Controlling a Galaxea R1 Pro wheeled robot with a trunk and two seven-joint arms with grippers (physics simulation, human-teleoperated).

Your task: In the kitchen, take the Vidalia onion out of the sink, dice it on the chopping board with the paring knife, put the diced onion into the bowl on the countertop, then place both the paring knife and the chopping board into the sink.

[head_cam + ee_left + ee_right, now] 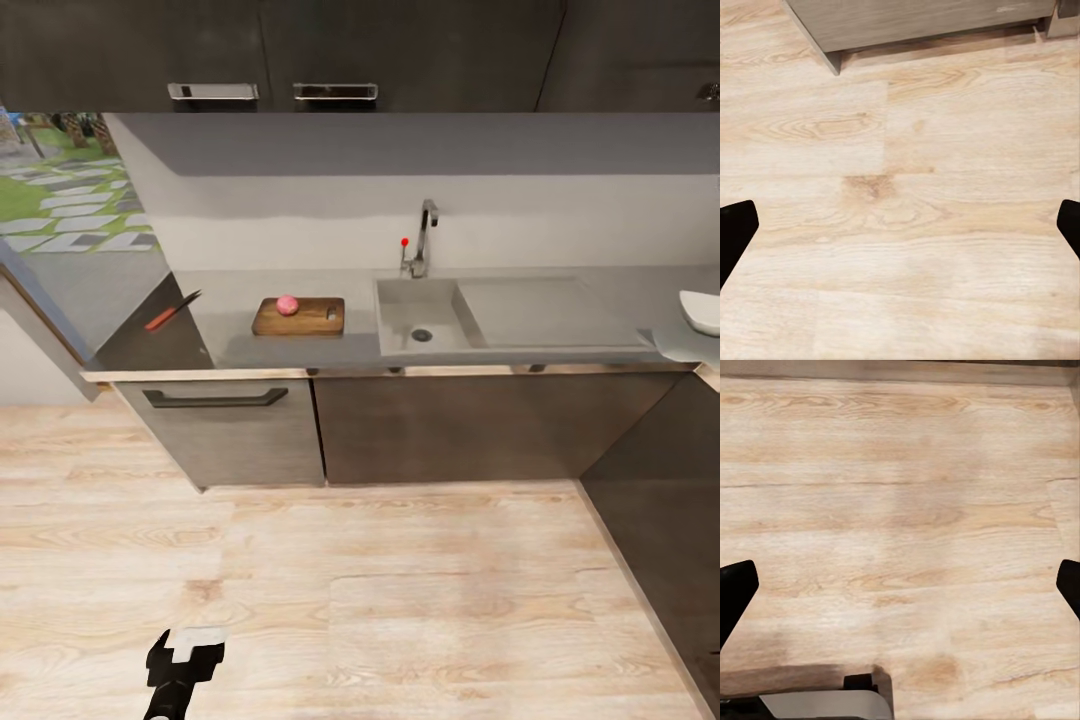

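You have one Vidalia onion [287, 304], one chopping board [299, 317] and one paring knife [172, 311]. One bowl [701, 311] and one sink [422, 315] complete your count.

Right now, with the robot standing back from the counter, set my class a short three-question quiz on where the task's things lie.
1. True or false: the Vidalia onion lies in the sink.
2. The paring knife lies on which side of the chopping board: A) the window side, B) the tap side?
3. Fill in: the bowl sits at the countertop's far ____ end.

Key: 1 false, it rests on the chopping board; 2 A; 3 right.
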